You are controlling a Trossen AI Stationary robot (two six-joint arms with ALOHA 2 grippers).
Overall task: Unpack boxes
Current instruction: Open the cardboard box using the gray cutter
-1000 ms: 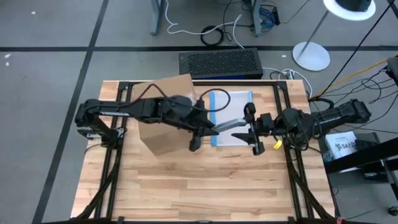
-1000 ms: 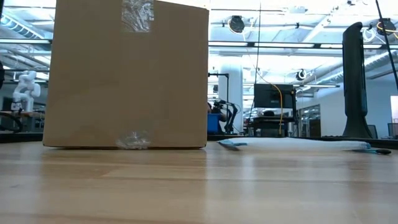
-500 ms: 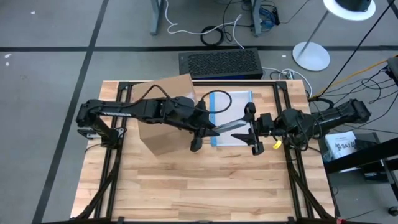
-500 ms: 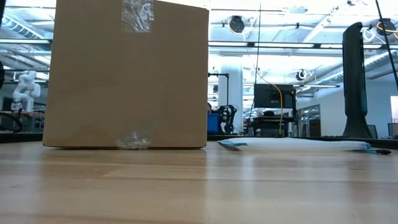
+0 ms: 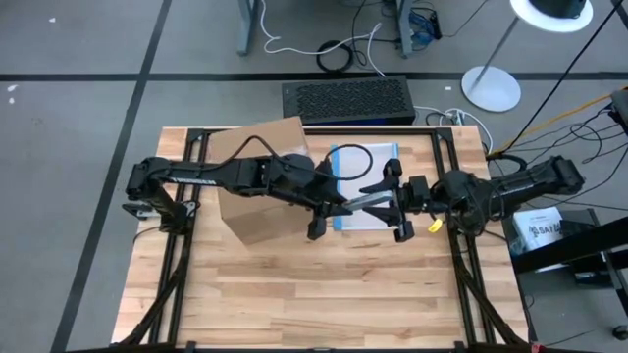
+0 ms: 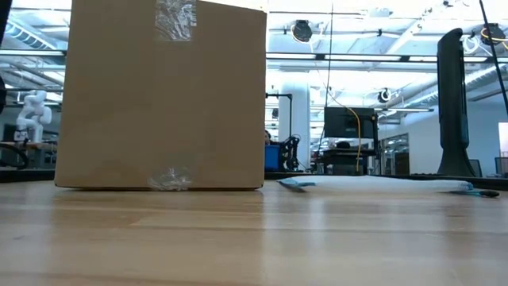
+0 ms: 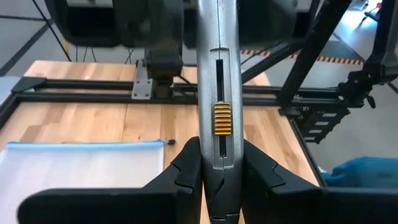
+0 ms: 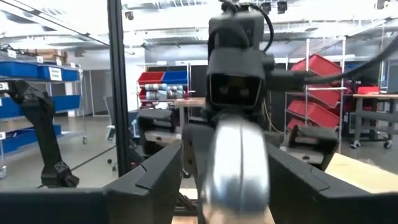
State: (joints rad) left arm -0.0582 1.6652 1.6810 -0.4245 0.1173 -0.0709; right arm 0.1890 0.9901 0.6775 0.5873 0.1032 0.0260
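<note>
Pinching a slim, smooth metal cutter (image 7: 218, 118), the left gripper (image 7: 217, 169) faces the right gripper (image 5: 397, 203), spread wide beside the matte corrugated carton (image 5: 257, 179).

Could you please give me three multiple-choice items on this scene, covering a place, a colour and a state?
1. Where does the clear pouch lie?
A. On top of the box
B. Flat on the table beside the box
C. Inside the box

2. What colour is the utility knife's slider?
A. Yellow
B. Green
C. White

3. What state is the left claw in?
A. Open and empty
B. Shut on the pouch
C. Shut on the utility knife

Key: 1 B, the clear pouch lies flat on the table next to the cardboard box. 2 A, the slider on the utility knife is yellow. 3 C, the left claw clamps the knife's silver handle on both sides.
</note>
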